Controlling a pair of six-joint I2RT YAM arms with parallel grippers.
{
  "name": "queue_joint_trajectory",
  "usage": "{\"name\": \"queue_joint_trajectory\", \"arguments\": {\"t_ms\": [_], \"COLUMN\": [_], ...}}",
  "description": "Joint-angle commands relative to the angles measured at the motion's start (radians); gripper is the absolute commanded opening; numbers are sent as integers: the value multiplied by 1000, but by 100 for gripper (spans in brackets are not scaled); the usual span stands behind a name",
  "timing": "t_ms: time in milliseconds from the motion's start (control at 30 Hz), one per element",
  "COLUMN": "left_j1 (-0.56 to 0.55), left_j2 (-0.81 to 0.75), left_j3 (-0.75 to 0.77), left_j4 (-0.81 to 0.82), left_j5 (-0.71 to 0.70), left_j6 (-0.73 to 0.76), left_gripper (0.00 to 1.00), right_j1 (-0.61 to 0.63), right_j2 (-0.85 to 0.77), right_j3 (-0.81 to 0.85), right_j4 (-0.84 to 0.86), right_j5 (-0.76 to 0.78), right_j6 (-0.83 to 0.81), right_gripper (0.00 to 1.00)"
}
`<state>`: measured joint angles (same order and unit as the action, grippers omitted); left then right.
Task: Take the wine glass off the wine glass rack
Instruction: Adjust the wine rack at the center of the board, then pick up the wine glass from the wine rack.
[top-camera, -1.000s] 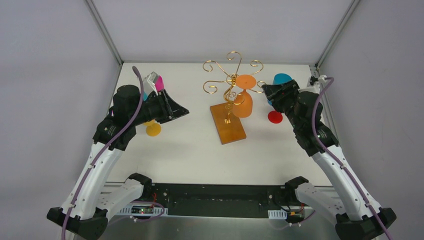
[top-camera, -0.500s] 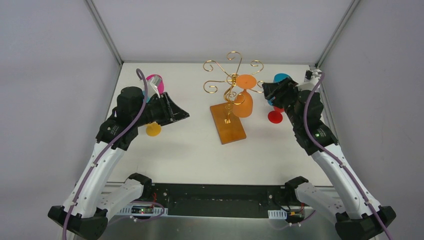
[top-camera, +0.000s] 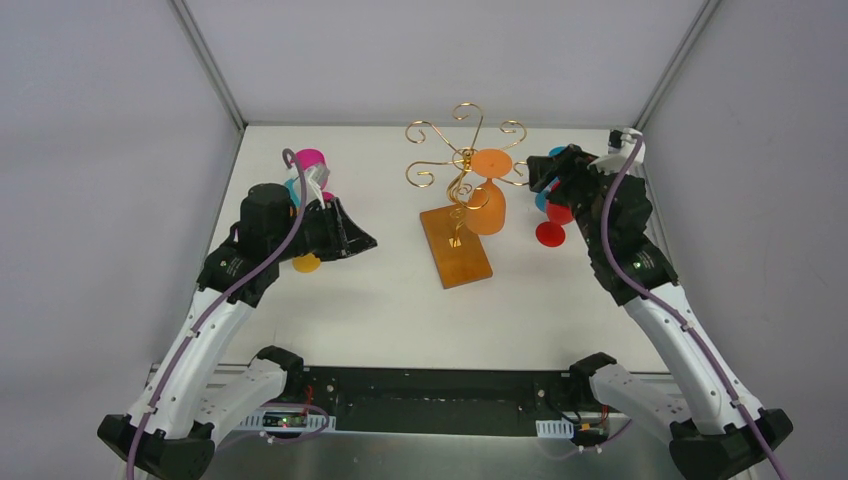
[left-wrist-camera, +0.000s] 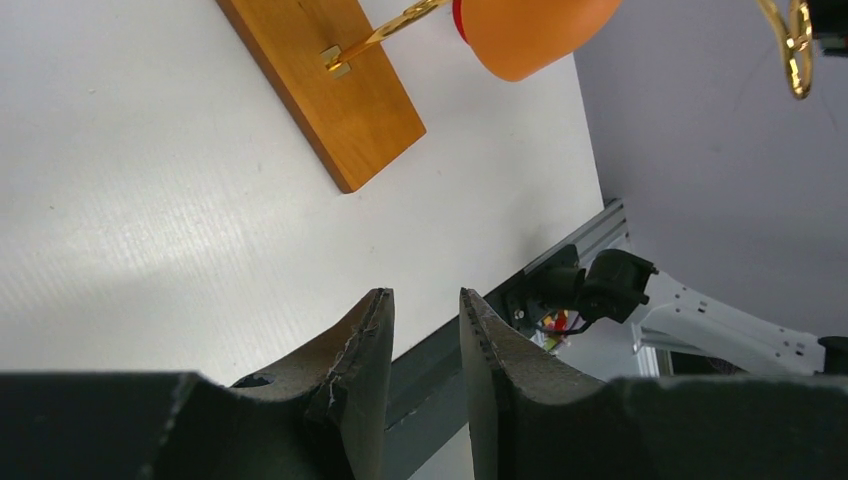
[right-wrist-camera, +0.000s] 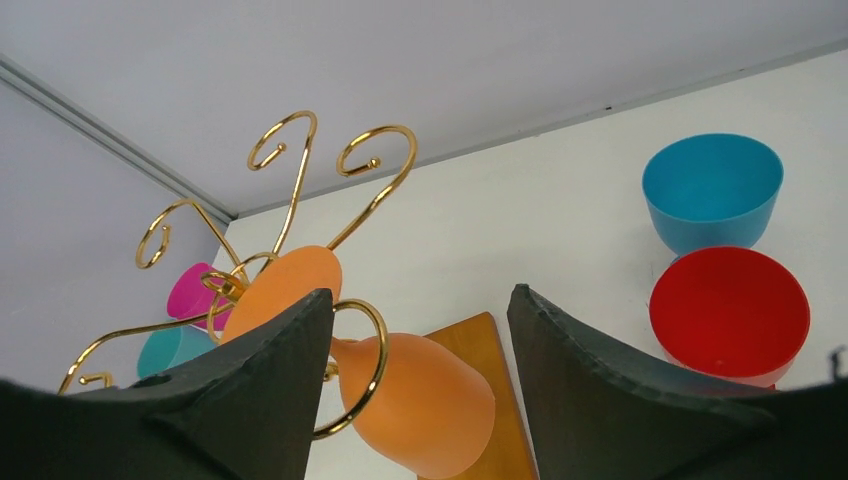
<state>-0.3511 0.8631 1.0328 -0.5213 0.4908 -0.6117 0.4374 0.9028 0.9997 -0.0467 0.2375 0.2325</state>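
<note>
I am holding my right claw (right-wrist-camera: 420, 292) with its jaws wide apart and nothing between them, at the right of the overhead frame, just beside the wine glass rack (top-camera: 455, 245). The orange wine glass (right-wrist-camera: 420, 400) is hanging upside down from one of the gold scroll arms at the centre of the overhead frame, its foot caught in the wire and its bowl pointing down over the wooden base. Through my right wrist camera it is sitting low and centre, just ahead of my open jaws, and I am not touching it. My left claw (left-wrist-camera: 424, 293) is hovering over the bench (top-camera: 380, 290) at the left, its jaws only slightly apart and empty. A red glass (right-wrist-camera: 728, 310) and a blue glass (right-wrist-camera: 712, 190) are standing on the bench at the right. As I judge it, the lift is not yet begun: I am needing to close on the glass, slide its foot clear of the scroll and carry it off.
</note>
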Motion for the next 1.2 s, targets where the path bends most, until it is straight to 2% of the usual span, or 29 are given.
{"name": "queue_joint_trajectory", "arguments": {"t_ms": [0, 133, 467, 667, 767, 900, 1167], "left_j1": [11, 11, 11, 11, 11, 11, 12], "left_j2": [-27, -24, -31, -27, -27, -49, -72], "left_j3": [-39, -70, -118, -160, -177, -198, -207], "left_j4": [5, -3, -32, -32, -32, -44, -54], "left_j5": [18, 12, 101, 130, 141, 134, 112], "left_j6": [86, 117, 212, 241, 235, 237, 236], "left_gripper": [32, 32, 33, 33, 33, 34, 34], "right_j1": [-3, -36, -214, -325, -346, -347, -324], "right_j2": [46, 130, 351, 498, 554, 626, 673], "right_j3": [140, 277, 588, 702, 745, 809, 862], "right_j4": [-39, -166, -454, -514, -524, -577, -673], "right_j5": [-10, -107, -497, -801, -902, -993, -1051], "right_j6": [-20, -15, 26, 117, 145, 149, 96], "right_gripper": [68, 69, 65, 57, 56, 55, 53]}}
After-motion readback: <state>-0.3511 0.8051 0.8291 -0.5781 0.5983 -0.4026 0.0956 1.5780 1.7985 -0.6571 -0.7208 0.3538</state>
